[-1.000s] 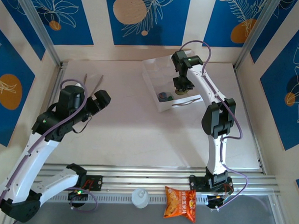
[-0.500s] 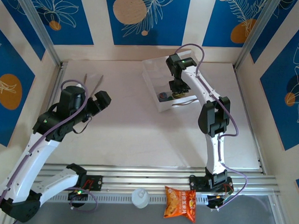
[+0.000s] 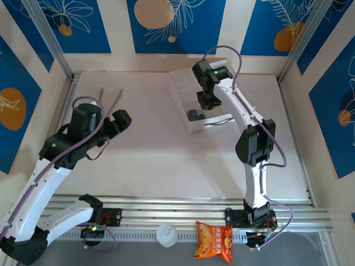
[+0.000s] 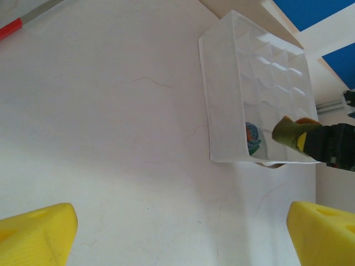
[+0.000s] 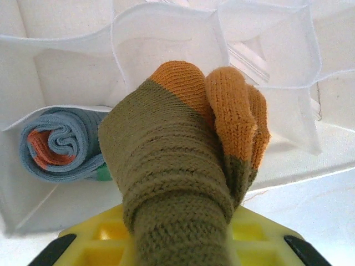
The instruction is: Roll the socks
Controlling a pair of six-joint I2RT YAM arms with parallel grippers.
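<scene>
Top external view: the white divider box [image 3: 181, 101] sits on the tabletop [image 3: 153, 155] near the far edge, right of centre. The right jaws hang over the middle of the box, pointing down into it. The grey sock [image 3: 194, 115], rolled up, lies in a compartment at the box's near-left corner, just beside the right jaws and apart from them. The left jaws sit well apart from the box, over the left half of the tabletop, spread wide with nothing between them.

Left wrist view: the two yellow fingertips [image 4: 36, 235] stand far apart at the lower corners, over bare tabletop [image 4: 111, 138]. The box [image 4: 222, 83] lies beyond them. The grey sock [image 4: 252, 138] rests against the box's near wall. The olive sock [image 4: 291, 133] sticks out of the right jaws above the box.

Right wrist view: the right jaws pinch the olive sock [image 5: 172, 166], bunched with its orange ends [image 5: 233, 111] outward. It hangs over the compartments, beside the one holding the grey sock [image 5: 61, 147]. Contact with the box [image 5: 166, 33] cannot be determined.
</scene>
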